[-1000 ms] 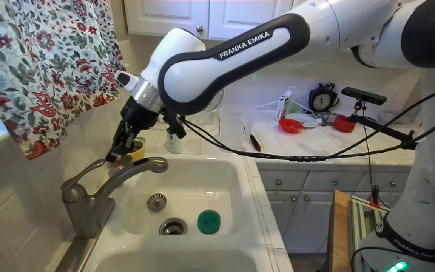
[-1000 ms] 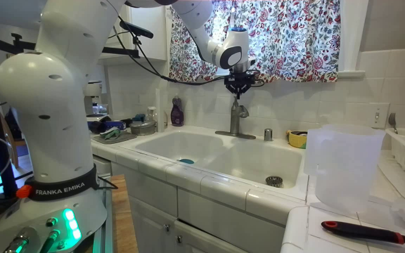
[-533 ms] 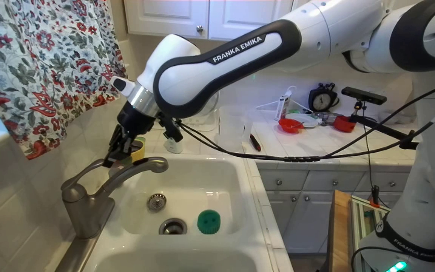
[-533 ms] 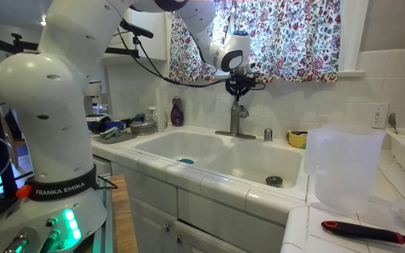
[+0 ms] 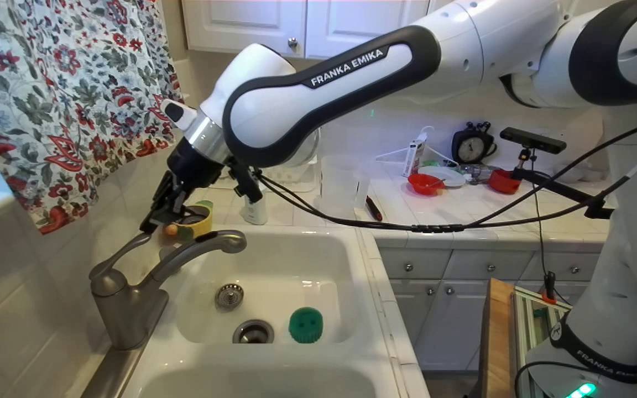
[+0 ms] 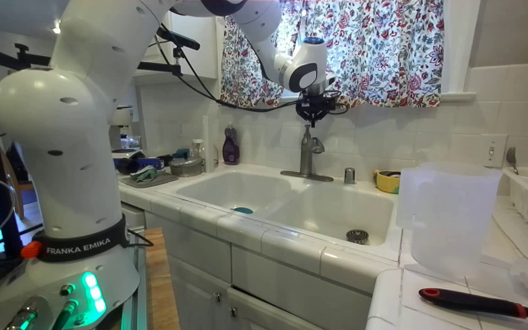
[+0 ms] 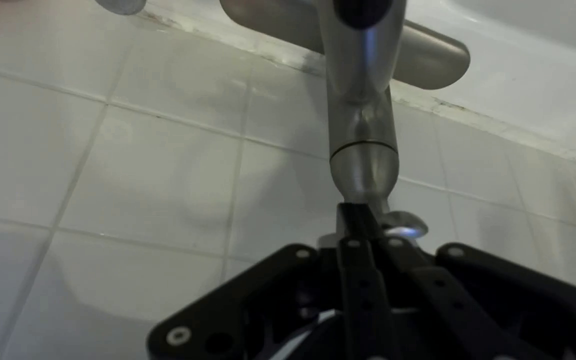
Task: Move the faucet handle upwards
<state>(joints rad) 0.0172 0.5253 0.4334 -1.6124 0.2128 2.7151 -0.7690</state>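
— Fingers [image 7: 348,220] first. State?

— Closed together at the tips, nothing seen between them. Wrist view: faucet body [image 7: 363,127] at 12 o'clock from them.

— Where's the faucet handle [image 5: 127,249]?

— Atop that body, slanting up toward 2 o'clock in an exterior view, spout [image 5: 194,249] at 3. Wrist view shows its rounded end at 3 o'clock from the tips. Both exterior views put the tips just by that free end, between 12 and 2 o'clock. Touching or not, can't tell.

— How will it handle?

— Judgement: rigid metal, not fragile, hinged, so little weight but some pivot stiffness. Smooth finish, likely slippery if wet. A pinch could slide off; a sideways shove could swing it.

— Best contact?

— Probably beneath the free end, longest leverage. Tips low, pushing toward 12 o'clock; pressure from above would only lower it.
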